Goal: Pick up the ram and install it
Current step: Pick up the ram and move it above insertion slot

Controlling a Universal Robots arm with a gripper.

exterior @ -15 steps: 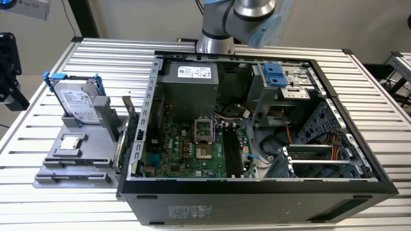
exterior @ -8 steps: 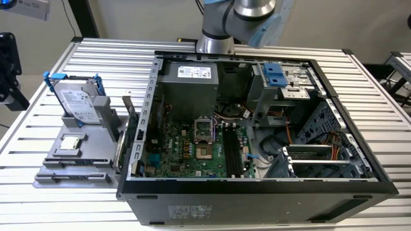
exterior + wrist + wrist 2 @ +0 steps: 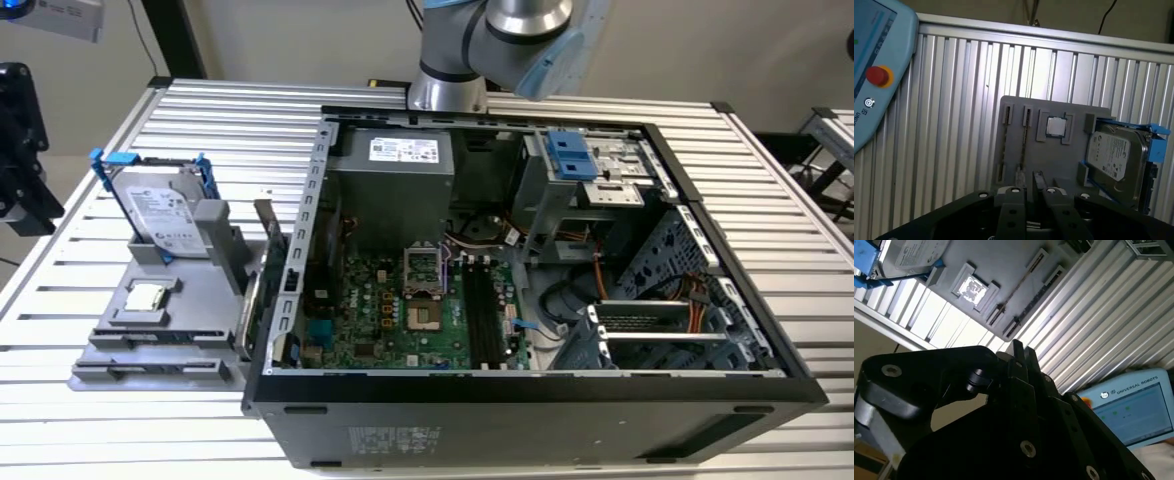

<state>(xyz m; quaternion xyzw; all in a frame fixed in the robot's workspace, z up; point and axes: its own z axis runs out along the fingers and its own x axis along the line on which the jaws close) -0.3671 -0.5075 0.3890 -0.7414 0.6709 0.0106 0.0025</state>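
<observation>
- On the grey holder tray (image 3: 1054, 155), the ram (image 3: 1023, 145) stands on its long edge in a narrow slot, a thin dark strip untouched by anything.
- Next along the same tray sits a small square silver chip (image 3: 1056, 126) in its recess. Past that is a hard drive (image 3: 1116, 160) with blue clips, propped upright (it is the tallest thing on the tray).
- The gripper (image 3: 1038, 175) hangs above the tray, well apart from the ram. Its fingers are open with nothing between them.
- In the exterior view, the tray rests on the slatted metal table (image 3: 174, 130), just beside the open computer case (image 3: 534, 420) on the exterior view's left. The arm (image 3: 467, 40) rises behind the case.
- Inside the case, long black slots (image 3: 483, 315) run side by side on the green motherboard (image 3: 387, 310).
- A pale blue pendant (image 3: 874, 75) with a red button shows in the first wrist view.
</observation>
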